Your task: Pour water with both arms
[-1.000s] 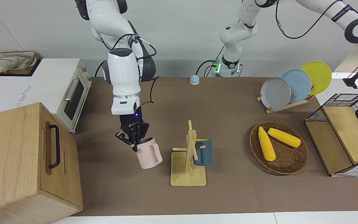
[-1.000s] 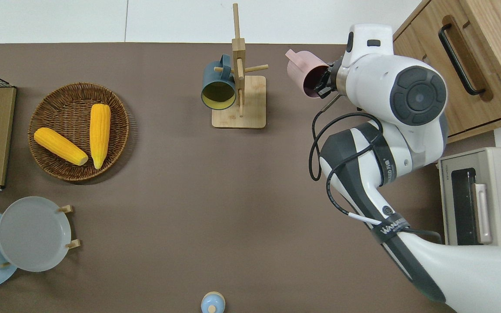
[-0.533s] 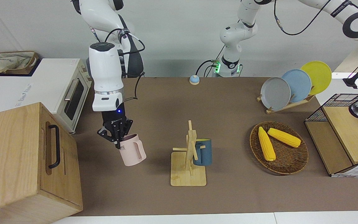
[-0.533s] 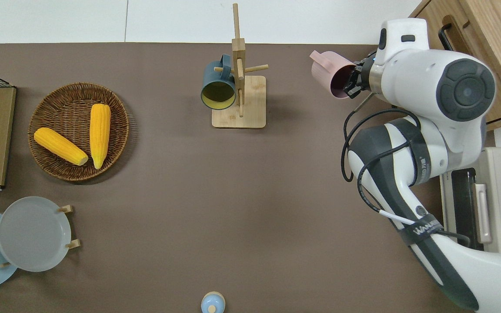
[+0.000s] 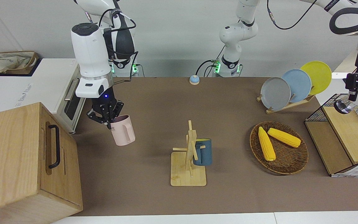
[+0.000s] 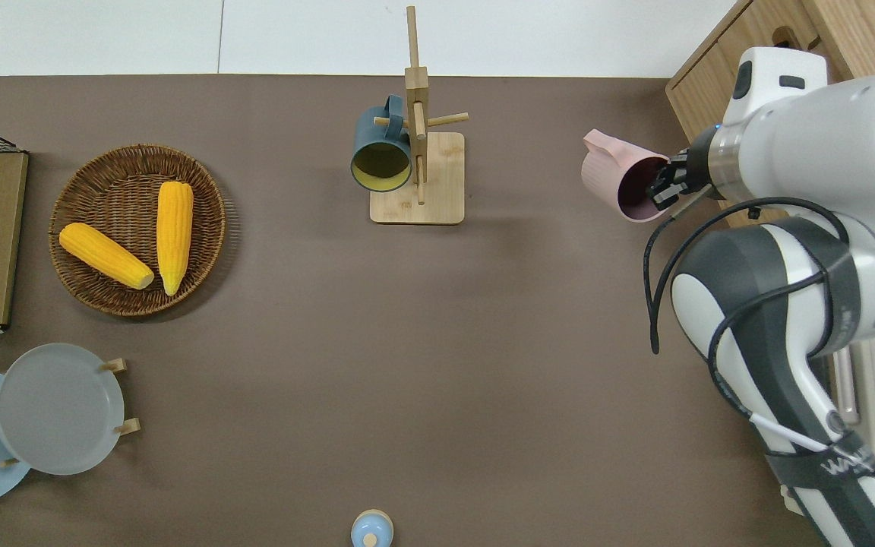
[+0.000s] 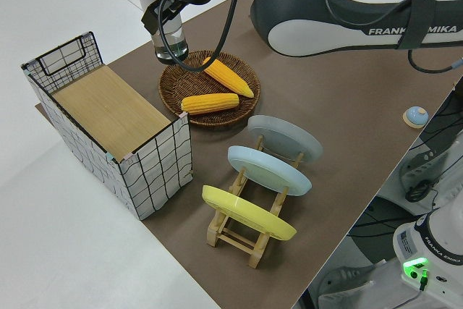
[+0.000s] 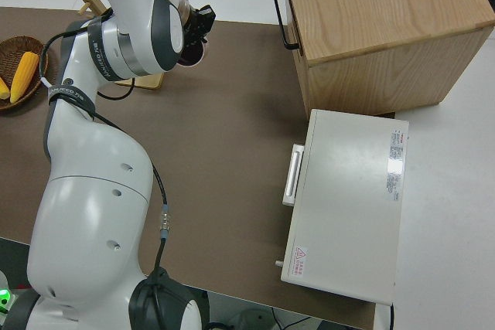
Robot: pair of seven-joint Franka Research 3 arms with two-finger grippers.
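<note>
While the right gripper (image 5: pixel 105 119) is clamped on the rim of a pink mug (image 5: pixel 122 134), we note the mug hangs tilted in the air over the brown worktop (image 6: pixel 422 342), toward the right arm's end, near the wooden cabinet (image 5: pixel 20 155). At the opposite end we find the left gripper (image 7: pixel 165 21) closed on a mostly white container with a clear end (image 7: pixel 171 47), held over the wire-sided box (image 7: pixel 108 113) and the corn basket (image 7: pixel 210 88).

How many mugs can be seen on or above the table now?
2. The pink mug is held in the air by the right end effector, near the wooden cabinet. The blue mug hangs on the wooden mug stand. Others may be hidden.
</note>
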